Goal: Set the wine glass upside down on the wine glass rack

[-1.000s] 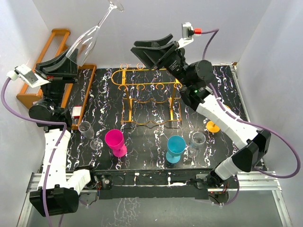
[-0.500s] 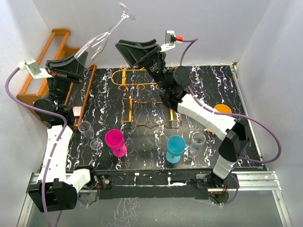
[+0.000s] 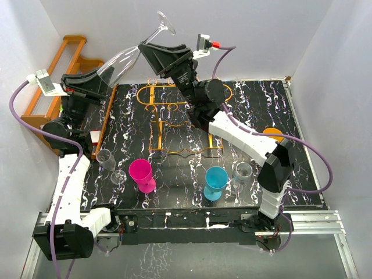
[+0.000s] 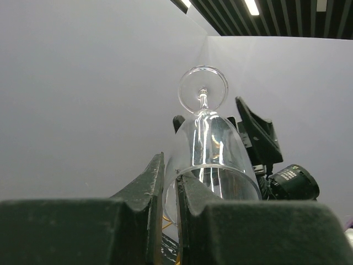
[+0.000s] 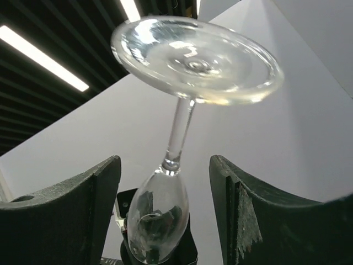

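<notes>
Aloft, left hand (image 4: 171,169) clamped on wine glass (image 4: 212,149) rim, right hand (image 5: 165,161) apart, flanking stem (image 5: 180,128).

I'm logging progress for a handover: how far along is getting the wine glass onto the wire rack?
Done: the wine glass is lifted, foot up, pinched at its rim by the left gripper. In hand: the right gripper, open, brackets the stem below the foot without gripping it. Left: setting it upside down on the wine glass rack, which holds nothing yet.
</notes>
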